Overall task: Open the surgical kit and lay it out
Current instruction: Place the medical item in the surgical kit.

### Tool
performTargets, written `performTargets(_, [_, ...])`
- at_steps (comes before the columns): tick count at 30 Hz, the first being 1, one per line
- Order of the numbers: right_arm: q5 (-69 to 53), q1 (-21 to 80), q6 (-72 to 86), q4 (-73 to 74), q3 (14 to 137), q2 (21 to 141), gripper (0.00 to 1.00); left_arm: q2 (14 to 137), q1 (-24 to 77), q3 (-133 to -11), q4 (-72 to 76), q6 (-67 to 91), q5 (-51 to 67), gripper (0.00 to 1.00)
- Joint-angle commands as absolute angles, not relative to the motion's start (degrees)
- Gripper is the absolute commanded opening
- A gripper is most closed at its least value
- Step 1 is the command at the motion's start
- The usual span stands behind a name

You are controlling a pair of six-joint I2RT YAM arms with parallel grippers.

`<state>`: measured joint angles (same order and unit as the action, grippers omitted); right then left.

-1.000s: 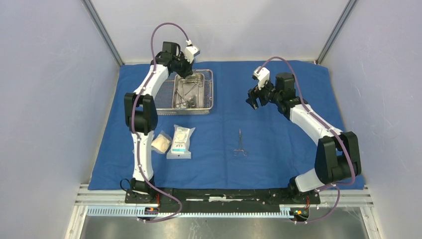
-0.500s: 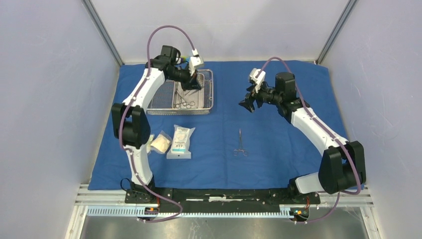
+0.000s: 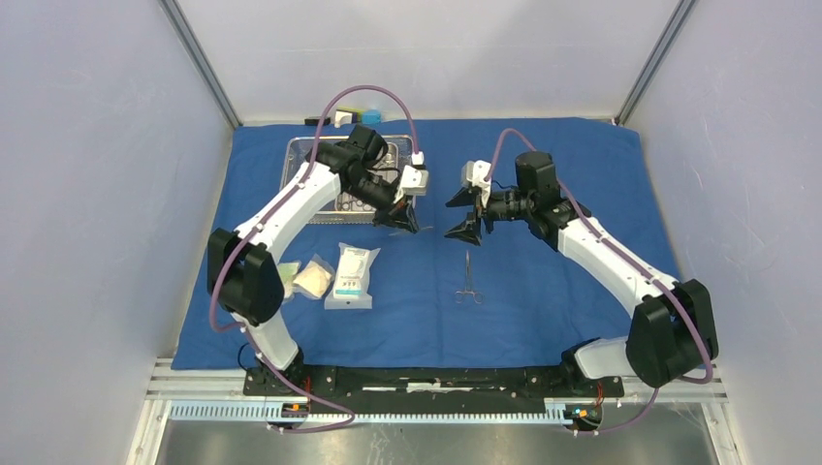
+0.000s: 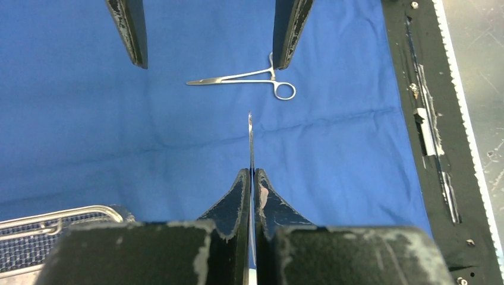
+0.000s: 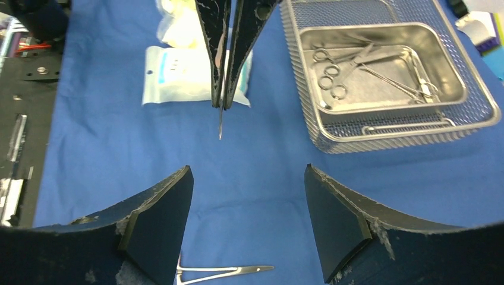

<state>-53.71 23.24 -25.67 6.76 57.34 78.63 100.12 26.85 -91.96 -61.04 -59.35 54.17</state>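
Handover, seemingly, above the large blue cloth wrap (image 3: pixel 553 281): the left tool (image 4: pixel 250 175), just beside the steel wire-mesh basket (image 5: pixel 410 135), is clamped on a slim steel scissor-like instrument (image 4: pixel 250 136), tip offered away from the basket toward the right tool (image 5: pixel 246 172), spread apart, probably to receive it.

Three small blocks sit in a row at the far edge of the counter, left of its middle: a black one (image 3: pixel 312 121), a white one (image 3: pixel 341 118) with a yellow patch, and a blue one (image 3: pixel 370 116), all close together. A black plate (image 3: pixel 436 378) runs along the near edge. A ribbed aluminium strip (image 3: pixel 407 413) lies just in front of it, with scratched bare steel (image 3: pixel 436 446) nearer still. Pale grey walls (image 3: pixel 97 194) close the left, far and right sides. Aluminium struts (image 3: pixel 199 63) rise at both far corners.
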Motion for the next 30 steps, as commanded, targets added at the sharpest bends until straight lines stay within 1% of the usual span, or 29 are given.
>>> performTargets(1, [-61.0,24.14,-24.08,3.71,55.54,76.73,0.75,95.8,28.46,-88.8,-58.4,-61.42,56.78,0.02])
performTargets(7, [-62.5,25.07,-19.91,-1.49,52.49,76.87,0.69,94.23,29.44,-86.44,-54.03,-58.54,56.6,0.02])
performTargets(11, [-61.71,25.18,-17.1,-4.31,51.6,77.47,0.6,93.18,29.99,-84.34,-50.4,-56.19,56.48,0.02])
performTargets(13, [-62.36,25.22,-15.87,-5.45,51.25,77.73,0.58,92.31,30.28,-82.76,-48.3,-55.08,56.12,0.02])
performTargets(16, [-62.4,25.29,-13.77,-7.94,50.41,77.75,0.56,91.64,30.69,-81.34,-46.38,-54.27,55.88,0.02])
performTargets(30, [-62.78,25.31,-11.12,-10.4,49.39,79.95,0.46,91.58,31.3,-80.78,-46.23,-54.13,55.89,0.02])
